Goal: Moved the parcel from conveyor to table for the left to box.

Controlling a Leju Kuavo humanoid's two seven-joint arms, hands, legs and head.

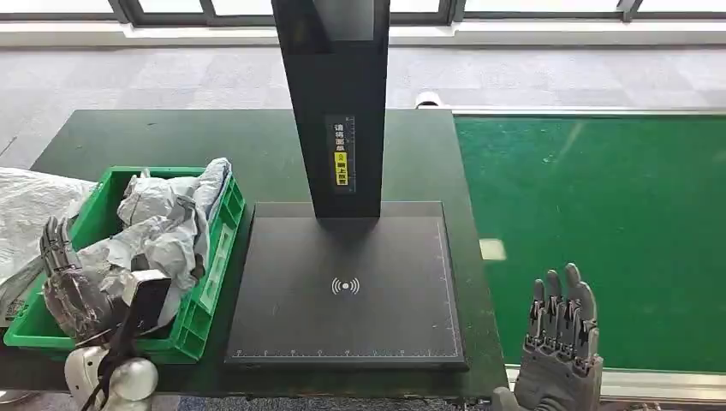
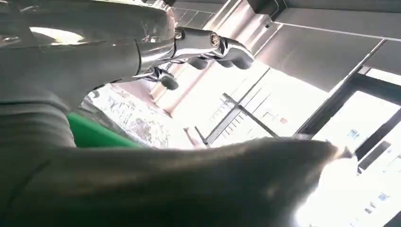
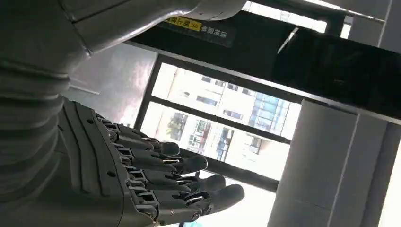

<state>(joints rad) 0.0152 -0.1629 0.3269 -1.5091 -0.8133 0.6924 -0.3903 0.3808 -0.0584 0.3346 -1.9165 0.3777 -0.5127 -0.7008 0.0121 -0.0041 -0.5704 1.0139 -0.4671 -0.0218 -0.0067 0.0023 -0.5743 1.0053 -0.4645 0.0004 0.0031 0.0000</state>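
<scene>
My left hand (image 1: 67, 282) sits low over the near left corner of the green plastic crate (image 1: 217, 257), fingers up and loosely apart, nothing gripped; in the left wrist view its metal fingers (image 2: 222, 47) curl a bit w/ no item between them. Crate is on the left end of the dark green table (image 1: 171, 141) and is piled w/ crumpled grey plastic mailer parcels (image 1: 167, 218), one leaning over the crate's far right rim. A pale plastic bag (image 1: 34, 205) lies just left of the crate. Right hand (image 1: 561, 334) is held upright at the near edge of the bright green conveyor belt (image 1: 599, 223), fingers straight and spread, holding nothing; right wrist view shows the same hand (image 3: 142, 175) w/ fingers extended, apart. Between crate and belt: flat black scanner pad (image 1: 347, 287) w/ a wireless symbol at centre, black upright post (image 1: 334, 103) rising from its far side, yellow label on it. I see no parcel on the belt or pad from the head view.
</scene>
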